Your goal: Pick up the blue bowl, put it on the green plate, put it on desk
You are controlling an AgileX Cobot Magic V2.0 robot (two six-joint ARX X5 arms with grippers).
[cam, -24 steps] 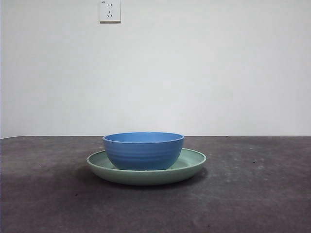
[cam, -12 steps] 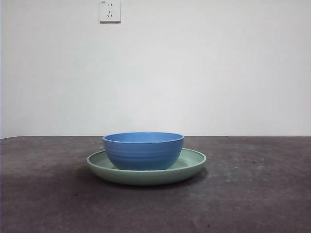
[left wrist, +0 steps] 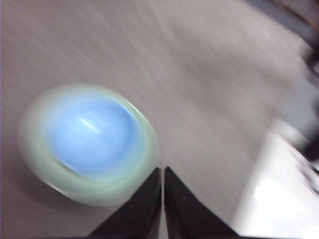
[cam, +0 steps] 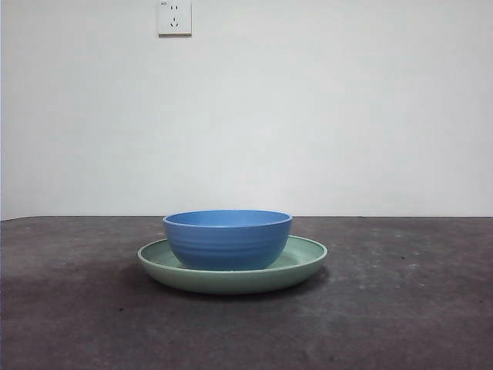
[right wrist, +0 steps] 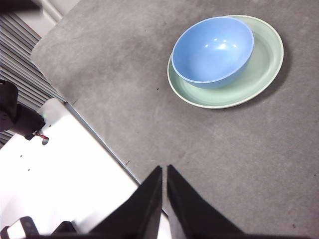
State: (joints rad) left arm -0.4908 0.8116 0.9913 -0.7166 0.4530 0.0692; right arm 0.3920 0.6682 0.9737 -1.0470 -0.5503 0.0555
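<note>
The blue bowl (cam: 227,238) sits upright inside the green plate (cam: 308,258) in the middle of the desk (cam: 400,308). Both also show in the right wrist view, the bowl (right wrist: 213,50) on the plate (right wrist: 259,74), and blurred in the left wrist view, the bowl (left wrist: 92,134) on the plate (left wrist: 35,154). My left gripper (left wrist: 162,172) is shut and empty, above the desk beside the plate. My right gripper (right wrist: 164,169) is shut and empty, high over the desk's edge, well away from the bowl. Neither gripper shows in the front view.
A white wall with a socket (cam: 174,17) stands behind the desk. In the right wrist view the desk's rounded edge (right wrist: 65,102) borders a white base (right wrist: 55,179) and a black arm part (right wrist: 15,117).
Nothing differs in the front view; bowl and plate stay in place. The left wrist view is motion-blurred.
</note>
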